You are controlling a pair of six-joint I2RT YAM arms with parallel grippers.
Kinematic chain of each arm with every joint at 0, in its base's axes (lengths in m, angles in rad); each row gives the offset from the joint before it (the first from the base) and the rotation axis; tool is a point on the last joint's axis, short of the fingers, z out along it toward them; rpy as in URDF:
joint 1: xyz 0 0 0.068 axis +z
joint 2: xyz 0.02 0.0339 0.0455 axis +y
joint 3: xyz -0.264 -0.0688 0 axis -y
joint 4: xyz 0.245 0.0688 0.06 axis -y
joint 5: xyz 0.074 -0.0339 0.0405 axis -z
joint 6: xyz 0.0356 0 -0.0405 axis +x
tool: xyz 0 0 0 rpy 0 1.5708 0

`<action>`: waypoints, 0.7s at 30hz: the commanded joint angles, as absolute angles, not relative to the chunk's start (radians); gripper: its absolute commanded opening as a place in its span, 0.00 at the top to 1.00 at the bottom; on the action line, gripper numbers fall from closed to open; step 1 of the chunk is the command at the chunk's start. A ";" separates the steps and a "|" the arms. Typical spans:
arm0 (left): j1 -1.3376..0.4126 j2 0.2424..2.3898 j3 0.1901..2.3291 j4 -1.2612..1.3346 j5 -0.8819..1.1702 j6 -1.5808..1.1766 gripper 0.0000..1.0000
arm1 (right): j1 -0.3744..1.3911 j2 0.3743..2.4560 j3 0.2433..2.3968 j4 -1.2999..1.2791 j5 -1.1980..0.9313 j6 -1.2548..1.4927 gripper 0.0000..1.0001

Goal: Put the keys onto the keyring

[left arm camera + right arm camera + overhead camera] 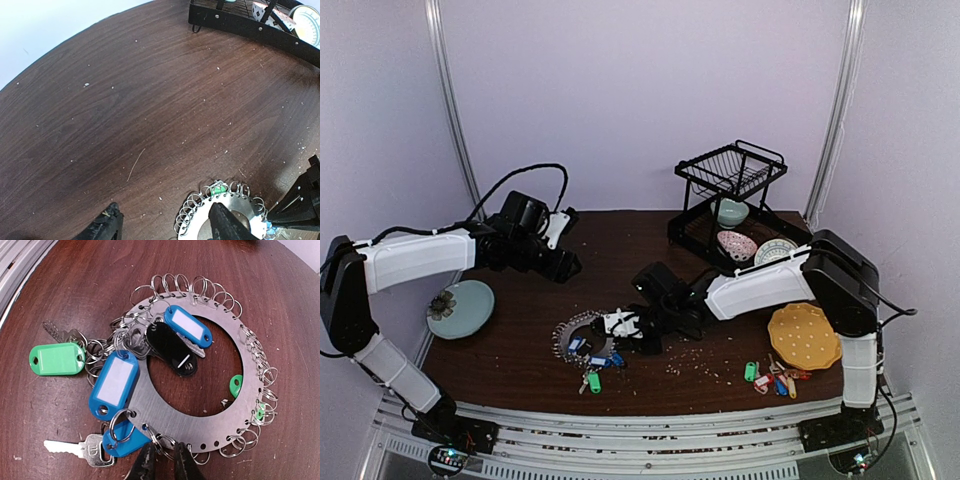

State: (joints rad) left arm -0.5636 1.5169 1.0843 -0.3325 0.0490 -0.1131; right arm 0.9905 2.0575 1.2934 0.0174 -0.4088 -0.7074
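Note:
The keyring (200, 420) is a flat silver ring edged with small wire loops, lying on the dark table (620, 250); it also shows in the overhead view (572, 335) and under my left wrist (237, 204). Hung on it are a green-tagged key (56, 359), blue-tagged keys (114, 385) and a black-headed key (170, 347). My right gripper (166, 462) (610, 330) sits at the ring's near rim. Its jaws stand narrowly apart with a small loop (160, 442) between them; whether they clamp it is unclear. My left gripper (165, 227) (563, 265) hovers open and empty behind the ring.
A loose bunch of red, yellow, blue and green tagged keys (775, 380) lies at the front right beside a yellow plate (804, 336). A black dish rack (730, 200) with bowls stands at the back right. A teal plate (460, 308) lies at the left. Crumbs dot the table.

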 commanded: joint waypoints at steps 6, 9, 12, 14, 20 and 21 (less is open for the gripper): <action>-0.557 1.512 1.072 -0.291 0.055 -0.113 0.38 | 0.997 2.100 1.339 -0.017 -0.430 -0.719 0.84; -0.557 1.512 1.072 -0.291 0.052 -0.111 0.38 | 1.004 2.112 1.348 -0.034 -0.425 -0.729 0.85; -0.557 1.511 1.071 -0.291 0.051 -0.112 0.38 | 1.008 2.113 1.354 -0.052 -0.419 -0.732 0.91; -0.555 1.510 1.072 -0.291 0.049 -0.111 0.38 | 1.008 2.106 1.353 -0.060 -0.415 -0.732 0.95; -0.556 1.509 1.072 -0.291 0.051 -0.111 0.38 | 1.008 2.079 1.344 -0.091 -0.415 -0.724 0.92; -0.557 1.508 1.071 -0.290 0.050 -0.112 0.38 | 1.007 2.075 1.347 -0.092 -0.414 -0.712 0.89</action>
State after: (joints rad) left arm -0.5636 1.5169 1.0767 -0.3305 0.0486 -0.1131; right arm 1.0019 2.0926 1.3403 -0.0166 -0.4126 -0.7277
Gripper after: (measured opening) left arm 0.623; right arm 0.064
